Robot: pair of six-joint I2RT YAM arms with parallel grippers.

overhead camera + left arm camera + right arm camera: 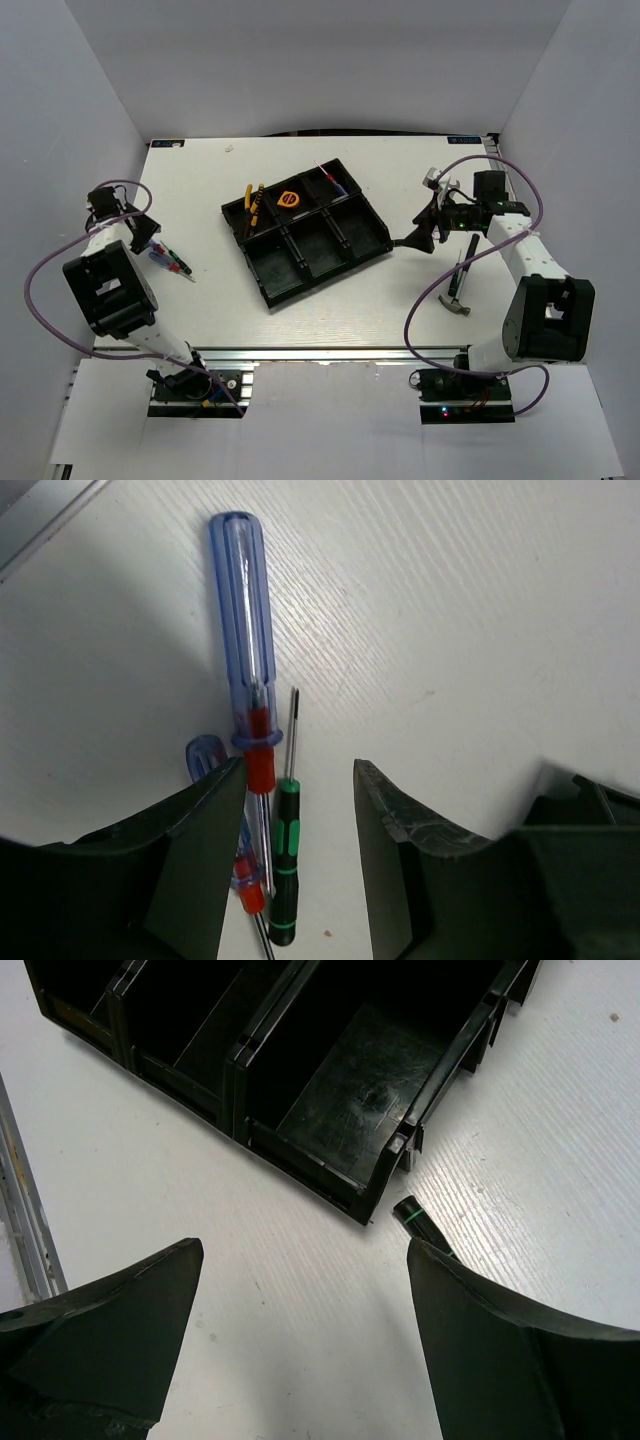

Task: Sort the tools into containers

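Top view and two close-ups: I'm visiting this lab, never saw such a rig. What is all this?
Two robot arms are bolted to a white table. The top view looks down from above; each close-up comes from a wrist camera. The black tray holds yellow pliers and a tape measure. A hammer lies near the right arm. The left hand is open over a blue-red screwdriver and a green-black screwdriver; the right hand is open beside the tray. Neither holds anything.
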